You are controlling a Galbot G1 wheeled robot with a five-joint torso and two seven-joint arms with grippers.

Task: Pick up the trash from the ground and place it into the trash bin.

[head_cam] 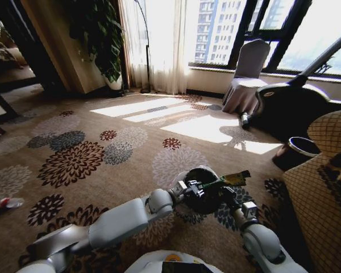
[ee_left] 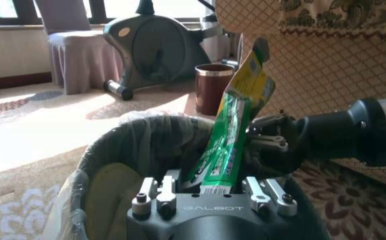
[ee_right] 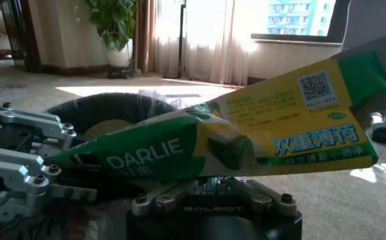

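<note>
The trash in hand is a green-and-yellow wrapper [head_cam: 233, 180], a flattened box printed DARLIE [ee_right: 273, 135]. It is held in my right gripper; my left gripper [ee_left: 213, 192] is open around its green end directly above the trash bin [ee_left: 112, 145]. The bin [head_cam: 200, 169] is a black bucket with a thin pale liner, standing on the carpet between my two arms. My left gripper [head_cam: 192, 187] reaches in from the left. My right gripper [head_cam: 230, 196] comes from the right, right against the wrapper's middle [ee_left: 236, 125]. A red-white piece of trash [head_cam: 3, 203] lies on the carpet far left.
A dark-brown cylindrical bin [head_cam: 298, 149] stands to the right beside a patterned armchair [head_cam: 321, 187]. Behind it are an exercise machine [head_cam: 295, 102] and a covered chair [head_cam: 244, 79] by the windows. Open flowered carpet stretches left and ahead; a potted plant [head_cam: 99, 40] fills the far corner.
</note>
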